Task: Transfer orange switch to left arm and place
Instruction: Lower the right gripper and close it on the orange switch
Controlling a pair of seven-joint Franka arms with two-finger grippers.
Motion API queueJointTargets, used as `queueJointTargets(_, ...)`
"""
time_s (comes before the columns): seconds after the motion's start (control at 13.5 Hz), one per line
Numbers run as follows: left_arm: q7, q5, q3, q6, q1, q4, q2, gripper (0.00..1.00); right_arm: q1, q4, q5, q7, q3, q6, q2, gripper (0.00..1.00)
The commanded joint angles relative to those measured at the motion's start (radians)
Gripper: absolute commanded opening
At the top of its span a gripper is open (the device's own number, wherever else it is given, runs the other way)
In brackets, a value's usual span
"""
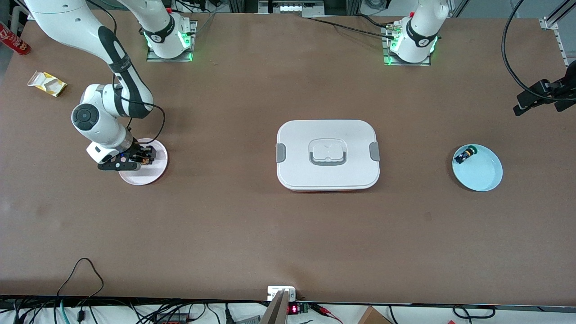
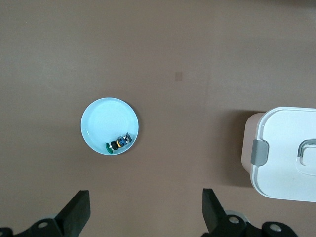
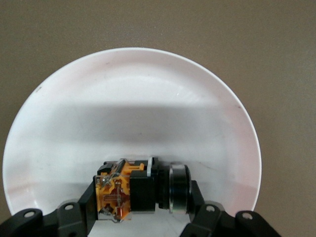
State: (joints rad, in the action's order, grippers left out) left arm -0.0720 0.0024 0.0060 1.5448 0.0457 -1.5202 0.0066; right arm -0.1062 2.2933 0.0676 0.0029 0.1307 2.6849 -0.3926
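Note:
The orange switch (image 1: 145, 155) lies on its side on the pink plate (image 1: 155, 174) toward the right arm's end of the table. My right gripper (image 1: 142, 155) is down at the plate and shut on the switch. In the right wrist view its fingers press the orange end and the silver-ringed cap of the switch (image 3: 140, 190) over the plate (image 3: 133, 98). The white box (image 1: 297, 135) stands mid-table and also shows in the left wrist view (image 2: 284, 148). My left gripper (image 1: 535, 95) waits high up, open and empty (image 2: 145, 207).
A light-blue plate (image 1: 483, 175) toward the left arm's end holds a small black switch with blue and green parts (image 1: 464, 155); both show in the left wrist view (image 2: 106, 118), (image 2: 118, 143). A yellow packet (image 1: 47, 83) and a red can (image 1: 13, 40) lie near the right arm's corner.

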Motion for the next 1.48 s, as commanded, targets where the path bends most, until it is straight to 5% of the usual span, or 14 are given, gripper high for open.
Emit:
queueJointTargets(0.0, 0.000, -0.007, -0.003, -0.014, 0.002, 0.015, 0.004, 1.00, -0.006, 0.023, -0.003, -0.001, 0.000, 0.006, 0.034, 0.25)
queueJointTargets(0.37, 0.003, -0.007, -0.003, -0.012, 0.002, 0.017, 0.004, 1.00, -0.023, 0.009, 0.005, -0.133, -0.003, -0.016, 0.104, 0.01)
queueJointTargets(0.59, 0.001, -0.009, -0.003, -0.012, 0.002, 0.015, 0.004, 1.00, -0.049, -0.027, 0.003, -0.170, -0.008, -0.103, 0.150, 0.00)
queueJointTargets(0.89, 0.006, -0.012, -0.003, -0.023, -0.001, 0.011, 0.010, 1.00, -0.104, -0.268, -0.029, -0.170, -0.011, -0.438, 0.149, 0.00)
queueJointTargets(1.41, 0.006, -0.062, -0.001, -0.031, 0.003, 0.005, 0.021, 1.00, -0.141, -0.452, -0.122, -0.478, -0.077, -0.476, 0.162, 0.00)
